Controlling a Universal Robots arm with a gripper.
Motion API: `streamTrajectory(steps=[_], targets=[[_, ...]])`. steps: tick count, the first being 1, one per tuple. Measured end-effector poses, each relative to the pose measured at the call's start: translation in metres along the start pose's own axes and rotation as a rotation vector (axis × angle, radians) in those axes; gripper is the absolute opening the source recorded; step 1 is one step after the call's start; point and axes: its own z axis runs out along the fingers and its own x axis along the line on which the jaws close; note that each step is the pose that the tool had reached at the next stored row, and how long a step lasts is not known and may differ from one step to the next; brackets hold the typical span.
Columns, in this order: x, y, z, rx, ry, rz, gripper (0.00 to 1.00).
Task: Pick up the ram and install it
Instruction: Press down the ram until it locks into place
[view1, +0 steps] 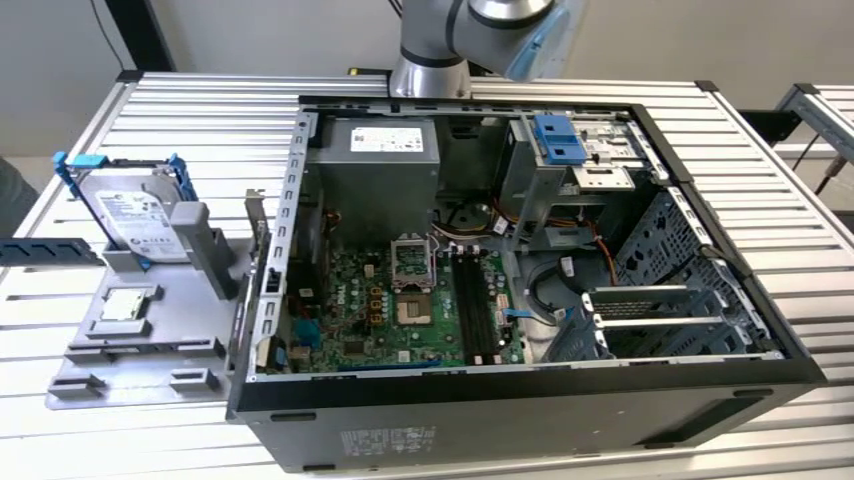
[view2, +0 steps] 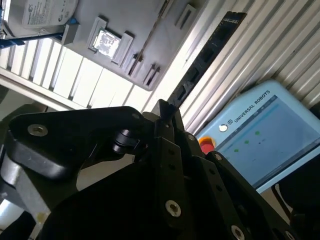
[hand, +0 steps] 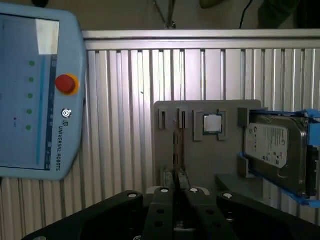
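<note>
The ram (view2: 206, 59) is a long dark stick that juts out from between the black fingers of my gripper (view2: 167, 111), which is shut on one end of it. In the first wrist view the ram (hand: 175, 150) appears edge-on as a thin strip rising from the gripper (hand: 175, 192), high over the grey fixture (hand: 200, 160). In the exterior view the motherboard's long dark ram slots (view1: 474, 295) lie inside the open computer case (view1: 534, 410), beside the processor socket (view1: 412, 275).
The grey fixture (view1: 134, 345) left of the case holds a processor chip (view1: 126, 305) and a hard drive (view1: 134, 225) in a blue frame. A teach pendant (hand: 35, 100) lies on the slatted table. The arm's column (view1: 434, 55) rises behind the case.
</note>
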Motion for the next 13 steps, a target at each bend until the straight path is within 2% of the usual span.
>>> streamTrajectory(steps=[1,5,7,13], targets=[[-0.0001,0.0000,-0.0022,0.0000,0.0001,0.000,0.00],[-0.0001,-0.0003,-0.0024,0.0000,0.0000,0.000,0.00],[-0.0004,-0.0073,-0.0027,-0.0002,0.0001,0.000,0.00],[-0.0022,-0.0345,-0.0031,-0.0001,0.0000,0.000,0.00]])
